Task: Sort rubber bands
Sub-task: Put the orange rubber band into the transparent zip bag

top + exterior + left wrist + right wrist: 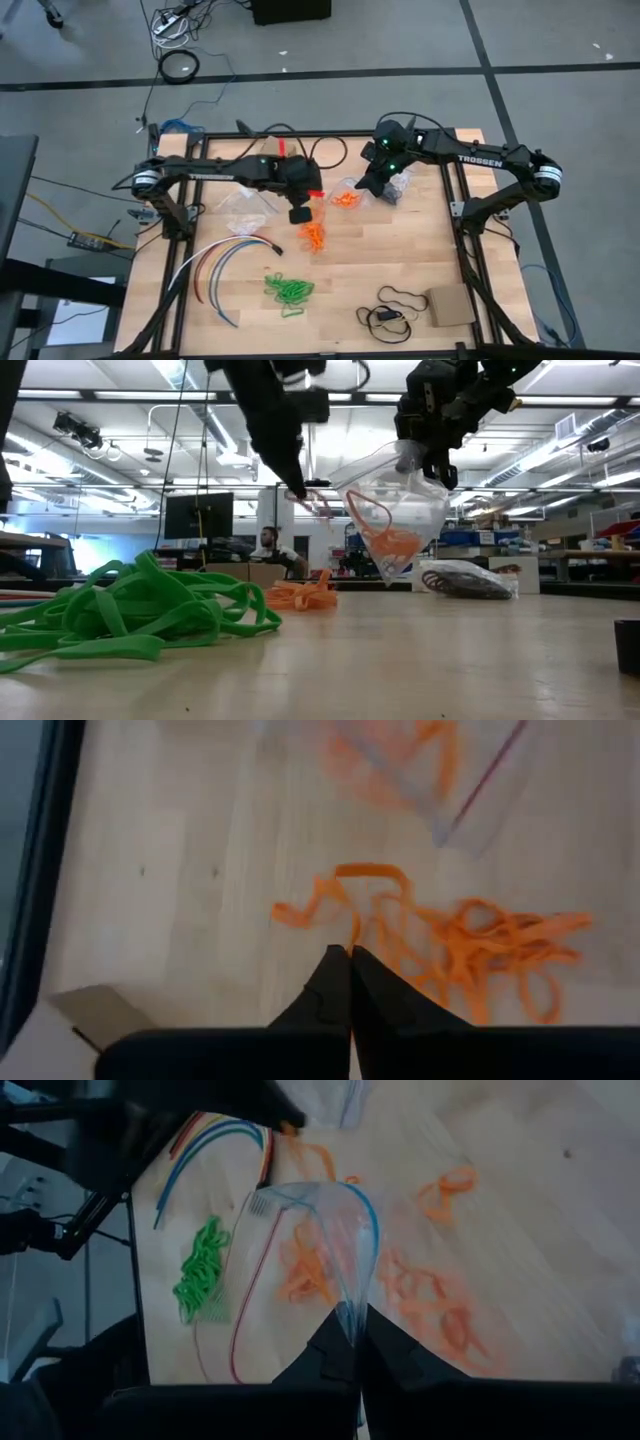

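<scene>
Nearest in the low view lies the green heap [130,615] of rubber bands, a loose tangle flat on the counter [400,250], toward its front edge as seen from above. Beyond it, near the middle of the counter, sits the loose orange heap [314,236]. The left pincer [350,952] is closed well above this heap, and one orange band [345,905] looks nipped at its tips, though whether it is truly caught is hard to tell.

Farther back, the right pincer [352,1320] is closed on the rim of a clear zip bag [395,510], holding it up off the counter with its mouth hanging open; a clump of orange bands [392,545] already rests inside. Behind it, on the counter, a second clear bag [468,578] holds the dark bands.

The bands should handle as very light, soft and springy: they snag on one another, so a pinch may lift one loop or drag several, and a stretched loop could snap free. A pinch on a raised loop at the heap's edge seems the surest hold.

Count: three colours, two loose heaps, two bags with bands inside. The single bands are too many and too tangled to count.
</scene>
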Controlling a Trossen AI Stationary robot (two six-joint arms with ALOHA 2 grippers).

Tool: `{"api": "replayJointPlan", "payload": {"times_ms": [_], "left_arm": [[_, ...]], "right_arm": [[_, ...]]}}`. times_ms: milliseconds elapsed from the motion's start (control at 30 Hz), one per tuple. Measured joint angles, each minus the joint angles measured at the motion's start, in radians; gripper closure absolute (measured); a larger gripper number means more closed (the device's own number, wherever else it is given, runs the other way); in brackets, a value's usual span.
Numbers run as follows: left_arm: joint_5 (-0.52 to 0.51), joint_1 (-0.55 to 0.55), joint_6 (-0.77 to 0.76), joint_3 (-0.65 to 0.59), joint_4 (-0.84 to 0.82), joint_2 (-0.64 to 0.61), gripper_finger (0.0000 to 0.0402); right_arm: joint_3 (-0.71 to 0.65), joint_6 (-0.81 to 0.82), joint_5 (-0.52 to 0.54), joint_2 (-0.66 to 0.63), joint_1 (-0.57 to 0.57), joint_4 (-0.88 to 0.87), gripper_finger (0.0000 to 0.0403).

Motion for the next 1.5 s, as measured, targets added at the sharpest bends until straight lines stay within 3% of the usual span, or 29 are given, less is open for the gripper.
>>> {"api": "replayJointPlan", "payload": {"times_ms": [67,333,567,733,933,1200,1333,1500], "left_arm": [[0.045,-0.003,0.017,0.017,-0.028,-0.006,0.04],[0.018,-0.038,0.002,0.099,0.029,-0.019,0.0401],[-0.178,-0.095,0.107,0.155,0.137,-0.011,0.0401],[-0.245,-0.123,0.201,0.156,0.221,0.0,0.0401],[-0.255,-0.129,0.23,0.156,0.173,0.05,0.0401],[-0.35,-0.141,0.23,0.156,0.093,0.124,0.0399],[-0.354,-0.146,0.23,0.156,0.11,0.134,0.0374],[-0.28,-0.149,0.231,0.182,0.139,0.128,0.0304]], "right_arm": [[0.0,-0.003,0.0,0.0,0.0,-0.001,0.0403],[0.0,-0.003,0.004,0.0,0.0,-0.003,0.0403],[0.0,0.056,0.005,0.0,0.001,-0.001,0.0403],[0.0,0.111,-0.013,0.0,0.017,0.041,0.0403],[0.0,0.158,-0.026,0.0,0.038,0.101,0.0403],[0.0,0.208,-0.025,0.0,0.04,0.147,0.0403],[0.0,0.208,-0.025,0.0,0.04,0.144,0.0403],[0.0,0.2,-0.025,0.0,0.04,0.131,0.0403]]}}
